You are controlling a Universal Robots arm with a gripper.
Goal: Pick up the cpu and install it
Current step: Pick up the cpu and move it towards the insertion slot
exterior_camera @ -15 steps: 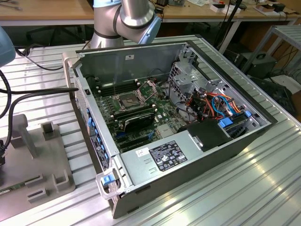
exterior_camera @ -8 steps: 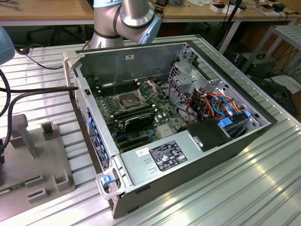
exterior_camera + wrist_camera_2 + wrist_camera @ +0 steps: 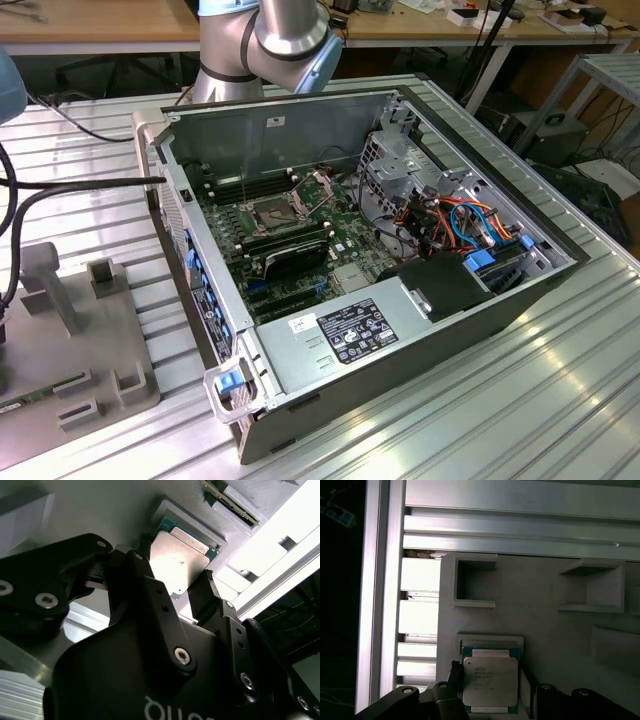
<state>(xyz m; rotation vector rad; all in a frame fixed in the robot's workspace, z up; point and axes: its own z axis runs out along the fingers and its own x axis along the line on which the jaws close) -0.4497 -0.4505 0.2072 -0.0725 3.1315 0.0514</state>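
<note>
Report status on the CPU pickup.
Gripper low over the CPU, grip unconfirmed. CPU seated in its recess on the grey fixture, not yet in the computer case. Nothing lying on top of the CPU.

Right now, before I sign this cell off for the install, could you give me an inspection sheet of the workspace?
Surface: ribbed aluminium table carrying an open computer case and a grey fixture tray.
Job's things: cpu lying flat in a recess of the tray; the socket on the motherboard looks empty.
Clutter: a memory module in another slot of the tray; loose items on the benches behind.
Grippers: tool down at the cpu, over the tray.
Cables: a black cable runs across the table to the case; orange and blue leads are bundled inside it.
Surroundings: wooden benches behind; a metal shelf at the exterior view's right.
</note>
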